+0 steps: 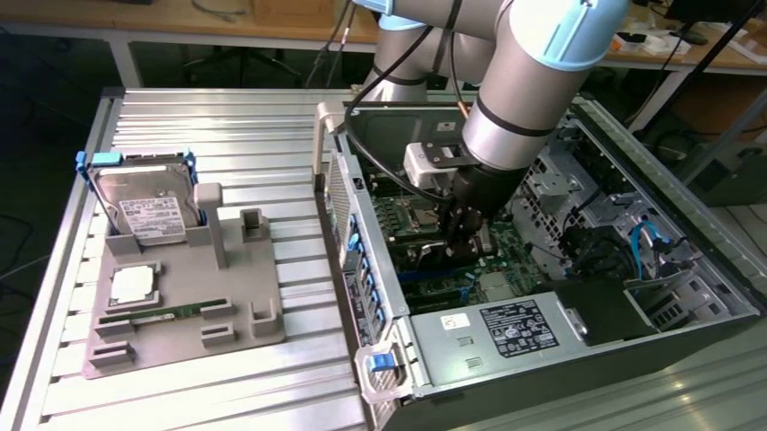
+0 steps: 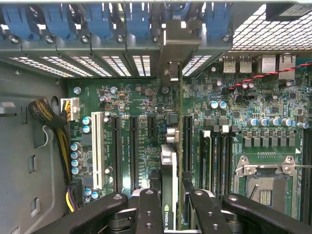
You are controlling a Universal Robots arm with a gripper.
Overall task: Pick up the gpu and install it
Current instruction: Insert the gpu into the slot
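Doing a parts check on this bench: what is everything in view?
table: one, ribbed silver, under everything.
case: one, dark grey, open, exterior view's right.
motherboard: one, green, inside the case.
power supply: one, silver with a black label, in the case.
gpu: one, green with a silver bracket, edge-on in the end effector above the motherboard slots.
fixture: one, grey, on the table, exterior view's left.
hard drive: one, silver in a blue caddy, upright in the fixture.
RAM stick: one, green, lying in the fixture.
processor chip: one, silver, lying on the fixture.
arm: one, silver and light blue, reaching into the case.
end effector: one, black, shut on the gpu.
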